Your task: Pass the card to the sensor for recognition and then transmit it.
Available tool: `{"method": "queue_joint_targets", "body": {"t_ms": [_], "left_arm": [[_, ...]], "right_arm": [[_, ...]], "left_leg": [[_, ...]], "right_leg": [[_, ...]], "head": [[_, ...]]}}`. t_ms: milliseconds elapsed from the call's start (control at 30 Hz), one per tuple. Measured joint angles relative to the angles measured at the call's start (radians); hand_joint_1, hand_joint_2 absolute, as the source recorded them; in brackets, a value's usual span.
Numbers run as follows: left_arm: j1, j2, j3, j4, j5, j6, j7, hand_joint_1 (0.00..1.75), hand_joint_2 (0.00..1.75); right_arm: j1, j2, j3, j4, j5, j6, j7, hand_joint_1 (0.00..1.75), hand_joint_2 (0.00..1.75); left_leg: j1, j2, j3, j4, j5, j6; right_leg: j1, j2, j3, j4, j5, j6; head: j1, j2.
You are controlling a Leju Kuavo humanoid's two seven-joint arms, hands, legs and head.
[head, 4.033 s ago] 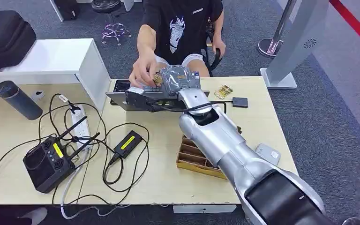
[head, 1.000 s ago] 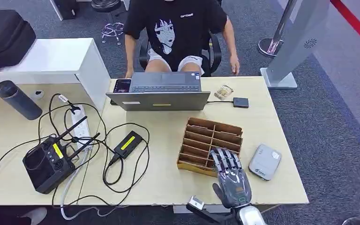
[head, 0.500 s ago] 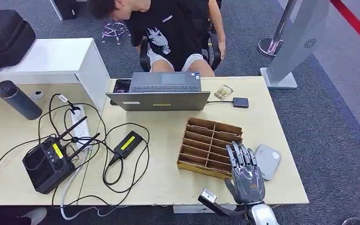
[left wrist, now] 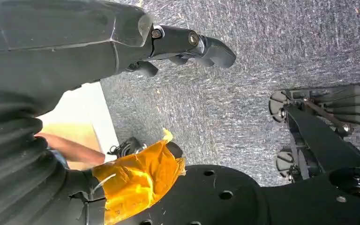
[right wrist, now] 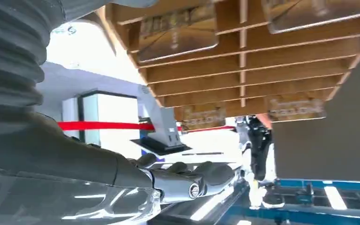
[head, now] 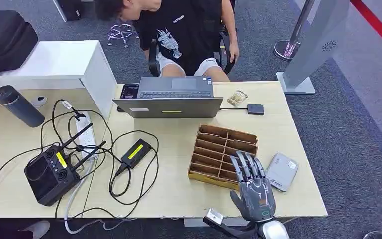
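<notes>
Seemingly, no card is held yet: the right hand point(head: 253, 191) is spread empty over the slotted card rack point(head: 223, 156), so pickup, scanning and handover remain.

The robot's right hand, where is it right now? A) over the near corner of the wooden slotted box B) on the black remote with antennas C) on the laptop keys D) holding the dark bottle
A: the right hand hovers with fingers spread over the near right corner of the wooden slotted box, beside the grey sensor pad.
</notes>
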Motion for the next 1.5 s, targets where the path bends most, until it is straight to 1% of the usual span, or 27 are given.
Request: {"method": "queue_joint_targets", "body": {"t_ms": [133,300,533,567,600,633,667,700,800,833,867,933,1000,1067,1133,1167,1200,1233,1367,1433,1467,1500], "left_arm": [[0.000,0.000,0.000,0.000,0.000,0.000,0.000,0.00,1.75],[-0.001,-0.001,0.000,0.000,-0.003,-0.001,0.000,0.00,1.75],[-0.001,-0.001,0.000,0.000,-0.004,-0.002,0.000,0.00,1.75],[-0.001,-0.001,0.000,0.000,-0.004,-0.002,0.000,0.00,1.75],[-0.001,-0.001,0.000,0.000,-0.004,-0.002,0.000,0.00,1.75],[-0.001,-0.001,0.000,0.000,-0.004,-0.002,0.000,0.00,1.75],[-0.001,-0.001,0.000,0.000,-0.004,-0.002,0.000,0.00,1.75],[-0.001,-0.001,0.000,0.000,-0.004,-0.003,0.000,0.00,1.75],[-0.001,-0.001,0.000,0.000,-0.005,-0.003,0.000,0.00,1.75],[-0.001,-0.001,0.000,0.000,-0.005,-0.003,0.000,0.00,1.75],[-0.001,-0.001,0.000,0.000,-0.005,-0.003,0.000,0.00,1.75],[-0.001,-0.001,0.000,0.000,-0.006,-0.003,0.000,0.00,1.75],[-0.001,-0.001,0.000,0.000,-0.006,-0.003,0.000,0.00,1.75],[-0.001,-0.001,0.000,0.000,-0.006,-0.003,0.000,0.00,1.75],[-0.001,-0.001,0.000,0.000,-0.007,-0.003,0.000,0.00,1.75],[-0.001,-0.001,0.000,0.000,-0.007,-0.003,0.000,0.00,1.75],[-0.001,-0.001,0.000,0.000,-0.007,-0.003,0.000,0.00,1.75],[-0.002,-0.001,0.000,0.000,-0.007,-0.003,0.000,0.00,1.75],[-0.002,-0.001,0.000,0.000,-0.009,-0.003,0.000,0.00,1.75],[-0.002,-0.001,0.000,0.000,-0.012,-0.004,0.000,0.00,1.75],[-0.002,-0.001,0.000,0.000,-0.015,-0.005,0.000,0.00,1.75],[-0.002,0.000,0.000,0.000,-0.017,-0.007,0.000,0.00,1.75]], "right_arm": [[-0.006,0.010,0.020,0.013,-0.027,0.017,-0.001,0.00,1.75],[-0.024,0.026,0.027,0.056,-0.037,0.032,0.004,0.00,1.75],[-0.041,0.039,0.029,0.093,-0.042,0.032,0.011,0.00,1.75],[-0.042,0.039,0.029,0.096,-0.042,0.032,0.011,0.05,1.75],[-0.044,0.039,0.029,0.098,-0.043,0.032,0.011,0.17,1.75],[-0.044,0.040,0.029,0.101,-0.044,0.032,0.011,0.37,1.75],[-0.045,0.040,0.029,0.103,-0.045,0.032,0.011,0.86,1.75],[-0.045,0.041,0.029,0.105,-0.048,0.032,0.011,1.29,1.75],[-0.046,0.044,0.029,0.112,-0.051,0.030,0.011,1.43,1.75],[-0.047,0.045,0.029,0.114,-0.051,0.029,0.010,1.43,1.75],[-0.047,0.045,0.029,0.114,-0.052,0.029,0.010,1.38,1.75],[-0.049,0.046,0.029,0.117,-0.055,0.028,0.006,1.40,1.75],[-0.050,0.048,0.029,0.123,-0.059,0.028,0.000,1.47,1.75],[-0.050,0.050,0.029,0.131,-0.062,0.027,-0.007,1.45,1.75],[-0.051,0.054,0.029,0.138,-0.062,0.026,-0.009,1.47,1.75],[-0.055,0.055,0.029,0.140,-0.062,0.024,-0.009,1.43,1.75],[-0.058,0.056,0.029,0.143,-0.062,0.024,-0.010,1.47,1.75],[-0.059,0.056,0.029,0.146,-0.062,0.023,-0.011,1.43,1.75],[-0.065,0.061,0.030,0.157,-0.062,0.016,-0.019,1.62,1.75],[-0.065,0.063,0.034,0.161,-0.058,0.005,-0.024,1.64,1.75],[-0.065,0.064,0.036,0.163,-0.048,-0.008,-0.026,1.69,1.75],[-0.066,0.064,0.039,0.163,-0.040,-0.023,-0.026,1.69,1.75]], "left_leg": [[0.000,0.000,0.000,0.000,0.000,0.000],[0.000,0.000,0.000,0.000,0.000,0.000],[0.000,0.000,0.000,0.000,0.000,0.000],[0.000,0.000,0.000,0.000,0.000,0.000],[0.000,0.000,0.000,0.000,0.000,0.000],[0.000,0.000,0.000,0.000,0.000,0.000],[0.000,0.000,0.000,0.000,0.000,0.000],[0.000,0.000,0.000,0.000,0.000,0.000],[0.000,0.000,0.000,0.000,0.000,0.000],[0.000,0.000,0.000,0.000,0.000,0.000],[0.000,0.000,0.000,0.000,0.000,0.000],[0.000,0.000,0.000,0.000,0.000,0.000],[0.000,0.000,0.000,0.000,0.000,0.000],[0.000,0.000,0.000,0.000,0.000,0.000],[0.000,0.000,0.000,0.000,0.000,0.000],[0.000,0.000,0.000,0.000,0.000,0.000],[0.000,0.000,0.000,0.000,0.000,0.000],[0.000,0.000,0.000,0.000,0.000,0.000],[0.000,0.000,0.000,0.000,0.000,0.000],[0.000,0.000,0.000,0.000,0.000,0.000],[0.000,0.000,0.000,0.000,0.000,0.000],[0.000,0.000,0.000,0.000,0.000,0.000]], "right_leg": [[0.000,0.000,0.000,0.000,0.000,0.000],[0.000,0.000,0.000,0.000,0.000,0.000],[0.000,0.000,0.000,0.000,0.000,0.000],[0.000,0.000,0.000,0.000,0.000,0.000],[0.000,0.000,0.000,0.000,0.000,0.000],[0.000,0.000,0.000,0.000,0.000,0.000],[0.000,0.000,0.000,0.000,0.000,0.000],[0.000,0.000,0.000,0.000,0.000,0.000],[0.000,0.000,0.000,0.000,0.000,0.000],[0.000,0.000,0.000,0.000,0.000,0.000],[0.000,0.000,0.000,0.000,0.000,0.000],[0.000,0.000,0.000,0.000,0.000,0.000],[0.000,0.000,0.000,0.000,0.000,0.000],[0.000,0.000,0.000,0.000,0.000,0.000],[0.000,0.000,0.000,0.000,0.000,0.000],[0.000,0.000,0.000,0.000,0.000,0.000],[0.000,0.000,0.000,0.000,0.000,0.000],[0.000,0.000,0.000,0.000,0.000,0.000],[0.000,0.000,0.000,0.000,0.000,0.000],[0.000,0.000,0.000,0.000,0.000,0.000],[0.000,0.000,0.000,0.000,0.000,0.000],[0.000,0.000,0.000,0.000,0.000,0.000]], "head": [[0.000,0.000],[0.000,0.000],[0.000,0.000],[0.000,0.000],[0.000,0.000],[0.000,0.000],[0.000,0.000],[0.000,0.000],[0.000,0.000],[0.000,0.000],[0.000,0.000],[0.000,0.000],[0.000,0.000],[0.000,0.000],[0.000,0.000],[0.000,0.000],[0.000,0.000],[0.000,0.000],[0.000,0.000],[0.000,0.000],[0.000,0.000],[0.000,0.000]]}}
